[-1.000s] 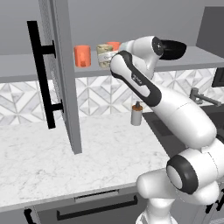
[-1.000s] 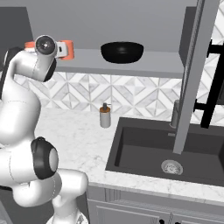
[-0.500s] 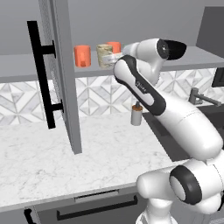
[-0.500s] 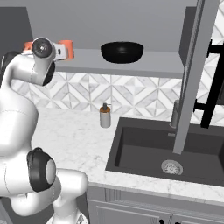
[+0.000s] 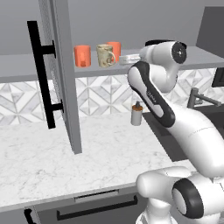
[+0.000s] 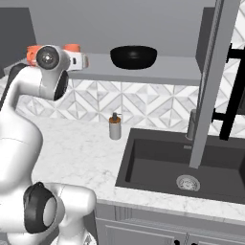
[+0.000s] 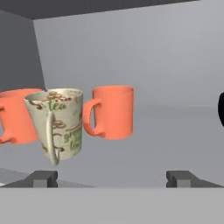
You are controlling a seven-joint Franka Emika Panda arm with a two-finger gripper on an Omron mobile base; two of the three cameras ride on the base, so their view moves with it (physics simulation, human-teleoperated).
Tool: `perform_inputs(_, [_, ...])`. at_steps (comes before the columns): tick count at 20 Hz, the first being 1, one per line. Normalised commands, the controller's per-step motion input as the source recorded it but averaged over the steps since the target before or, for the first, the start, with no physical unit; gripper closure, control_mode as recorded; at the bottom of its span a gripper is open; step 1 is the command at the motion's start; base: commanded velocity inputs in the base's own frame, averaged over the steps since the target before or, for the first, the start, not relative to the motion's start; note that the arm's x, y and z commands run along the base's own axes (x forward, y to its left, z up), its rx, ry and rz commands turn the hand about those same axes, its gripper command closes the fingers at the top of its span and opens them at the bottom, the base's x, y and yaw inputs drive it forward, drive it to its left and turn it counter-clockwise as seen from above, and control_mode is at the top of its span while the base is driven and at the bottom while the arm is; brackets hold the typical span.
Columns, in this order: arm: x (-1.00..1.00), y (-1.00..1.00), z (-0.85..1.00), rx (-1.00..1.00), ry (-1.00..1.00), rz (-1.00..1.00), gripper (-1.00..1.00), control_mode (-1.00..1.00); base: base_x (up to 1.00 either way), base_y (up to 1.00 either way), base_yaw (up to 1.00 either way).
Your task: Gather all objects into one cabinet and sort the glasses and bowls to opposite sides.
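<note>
1. My tool [image 7: 112, 177] is spread wide with nothing between its tips, level with the cabinet shelf [image 5: 26, 70].
2. The cream mug [image 7: 59, 124] sits just ahead, off toward my left tip and clear of it, upright, handle facing me.
3. On the shelf there's an orange cup [image 7: 111, 111] just behind the mug and another orange cup [image 7: 17, 116] on its far side.
4. The black bowl [image 6: 133, 56] sits upright, well apart at the shelf's other end.
5. The cabinet door [image 5: 61, 74] stands open.
</note>
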Motion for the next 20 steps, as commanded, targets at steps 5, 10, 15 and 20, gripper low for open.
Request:
perform_inputs(5, [-0.45,-0.63,0.04,0.00,0.03,-0.25,-1.00,-1.00,0.00,0.00,0.00])
perform_inputs(10, [-0.57,-0.60,0.00,0.00,0.03,-0.25,-1.00,-1.00,0.00,0.00,0.00])
perform_inputs(15, [-0.71,-0.30,0.16,0.00,0.02,-0.16,-1.00,-1.00,0.00,0.00,0.00])
perform_inputs(20, [-0.80,0.04,0.45,0.00,0.01,0.00,-1.00,-1.00,0.00,0.00,0.00])
